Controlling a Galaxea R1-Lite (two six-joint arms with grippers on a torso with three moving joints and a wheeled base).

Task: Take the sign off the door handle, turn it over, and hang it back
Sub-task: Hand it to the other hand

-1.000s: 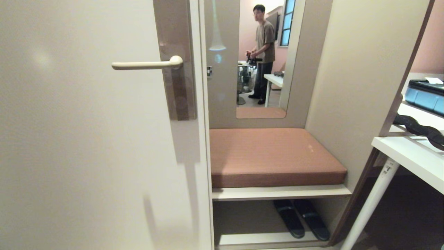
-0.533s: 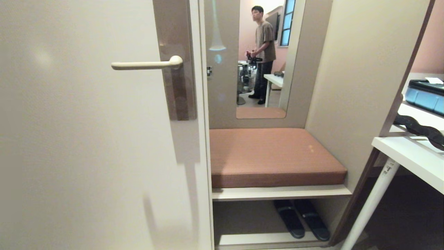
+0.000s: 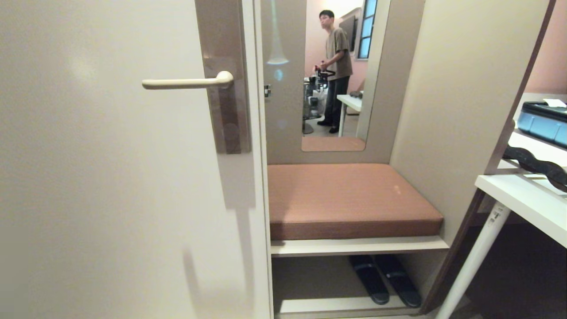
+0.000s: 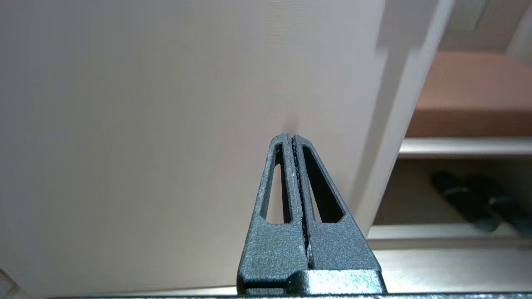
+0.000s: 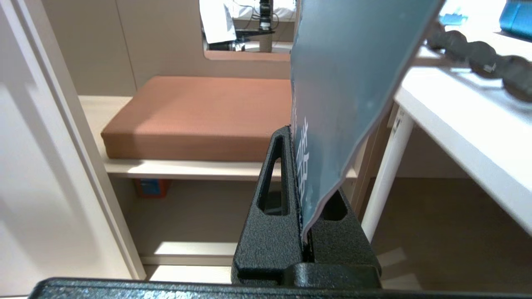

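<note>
A pale cream door [image 3: 110, 177] fills the left half of the head view. Right of it, a beige alcove holds a brown cushioned bench [image 3: 350, 199] at centre, with dark slippers [image 3: 384, 279] on the shelf beneath. Above the bench hangs a tall mirror [image 3: 339, 75], reflecting a person [image 3: 335, 66] standing by a window [image 3: 367, 29]. A white table [image 3: 527, 199] juts in at lower right.

The head camera is looking forward and slightly down, close to the door [image 3: 110, 177], with the cushioned bench [image 3: 350, 199] beyond it. The left wrist camera is facing the door [image 4: 145, 104] from very near. The right wrist camera is facing the bench [image 5: 195, 116]. All three are sharing the bench.
</note>
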